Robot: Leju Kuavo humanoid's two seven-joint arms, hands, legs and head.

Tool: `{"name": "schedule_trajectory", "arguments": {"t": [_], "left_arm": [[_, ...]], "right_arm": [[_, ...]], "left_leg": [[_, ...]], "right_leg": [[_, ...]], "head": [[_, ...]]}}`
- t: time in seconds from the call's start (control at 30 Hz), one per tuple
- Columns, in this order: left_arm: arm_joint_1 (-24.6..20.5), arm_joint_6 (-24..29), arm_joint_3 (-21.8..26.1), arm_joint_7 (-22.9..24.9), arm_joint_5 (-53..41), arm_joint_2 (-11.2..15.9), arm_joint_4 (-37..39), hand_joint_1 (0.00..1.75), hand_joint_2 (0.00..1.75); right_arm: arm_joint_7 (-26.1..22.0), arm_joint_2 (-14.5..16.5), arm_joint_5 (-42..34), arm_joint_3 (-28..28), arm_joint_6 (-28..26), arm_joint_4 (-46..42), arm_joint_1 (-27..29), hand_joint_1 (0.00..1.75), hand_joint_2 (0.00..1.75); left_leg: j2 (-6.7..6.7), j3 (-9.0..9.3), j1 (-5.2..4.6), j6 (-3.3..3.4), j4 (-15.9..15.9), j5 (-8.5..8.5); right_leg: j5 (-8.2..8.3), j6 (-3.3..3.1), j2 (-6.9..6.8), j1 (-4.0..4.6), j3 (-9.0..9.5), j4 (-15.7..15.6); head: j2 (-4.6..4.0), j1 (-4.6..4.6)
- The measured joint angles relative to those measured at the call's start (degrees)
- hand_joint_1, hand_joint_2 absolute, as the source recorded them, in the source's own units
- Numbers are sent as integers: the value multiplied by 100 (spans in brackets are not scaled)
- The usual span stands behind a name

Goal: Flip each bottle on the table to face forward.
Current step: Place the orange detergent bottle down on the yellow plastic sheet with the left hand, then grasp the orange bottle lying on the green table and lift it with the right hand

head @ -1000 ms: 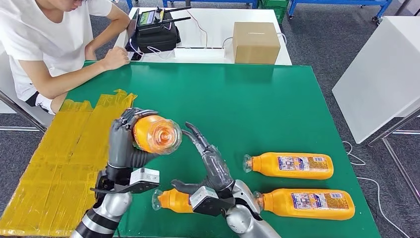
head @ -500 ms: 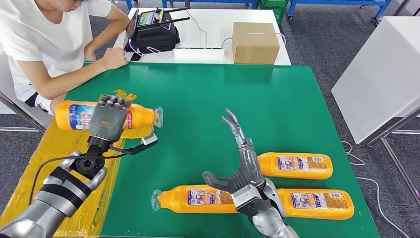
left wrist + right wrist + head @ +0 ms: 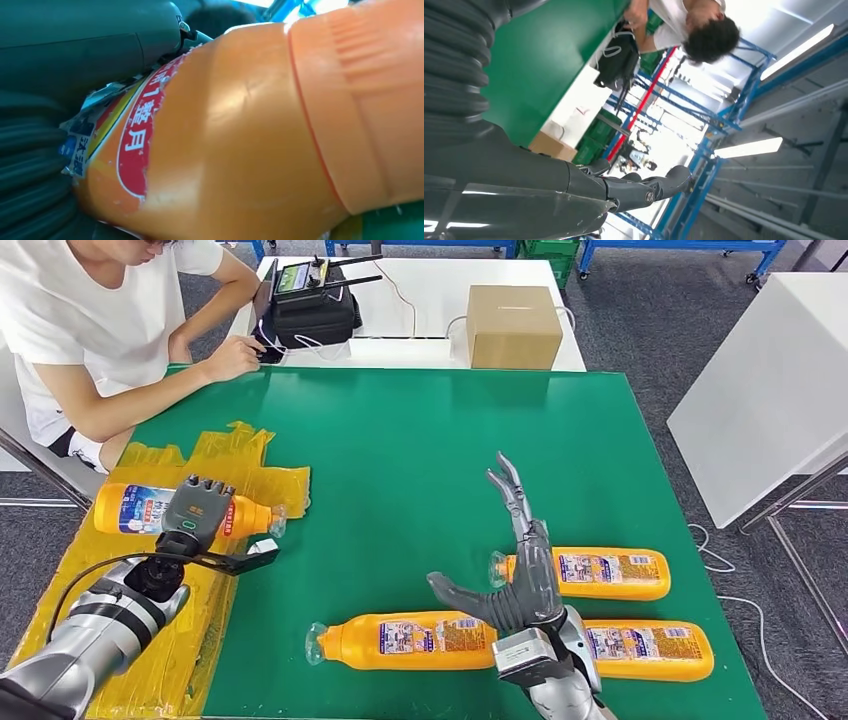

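Gripping one orange bottle (image 3: 180, 510) around its middle, the left hand (image 3: 198, 508) holds it lying sideways over the yellow sheet (image 3: 150, 570) at the left edge of the green table (image 3: 420, 440), cap pointing right. In the left wrist view the fingers (image 3: 30, 165) wrap the labelled body of that bottle. Whether it touches the sheet cannot be told. The step in hand looks like setting this turned bottle down on the left side. The right hand (image 3: 515, 560) stands open, fingers spread and raised, holding nothing, above the near right of the table. Three more bottles lie there: one near centre (image 3: 400, 640), one to the right (image 3: 600, 573), and one nearest on the right (image 3: 650, 650). The next move likely calls for loosening the left grasp once the bottle rests, then reaching for another.
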Motion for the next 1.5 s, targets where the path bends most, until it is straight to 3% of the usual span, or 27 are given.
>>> {"name": "schedule_trajectory", "arguments": {"t": [0.13,0.6,0.87,1.1,1.5], "left_arm": [[-46,18,297,-205,139,-147,408,1,175],[312,738,1643,-1480,930,-712,551,0,175],[1119,1209,2109,-2483,2044,-1053,-315,0,175],[1511,1220,2242,-2562,2153,-1182,-854,0,175],[1626,1220,2309,-2562,2154,-1213,-1012,0,175]], "right_arm": [[27,-39,20,-44,-21,-120,13,0,175],[256,-146,234,-78,47,-140,15,0,175],[338,-200,416,-77,93,-122,133,0,175],[345,-242,448,-77,93,-110,182,0,175],[345,-272,449,-77,93,-101,189,0,175]], "left_leg": [[0,27,0,-5,-1,-3],[-47,54,-3,-5,-2,-3],[-45,40,-8,-3,0,-4],[-42,21,-6,-4,0,-4],[-42,10,-2,-4,0,-4]], "right_leg": [[-1,-1,0,3,27,0],[-9,-7,-41,-5,67,-2],[-9,-6,-40,-11,52,-3],[-8,-5,-35,-4,29,-3],[-8,-6,-36,-2,21,-3]], "head": [[0,-1],[0,-1],[0,-1],[0,-2],[0,-2]]}}
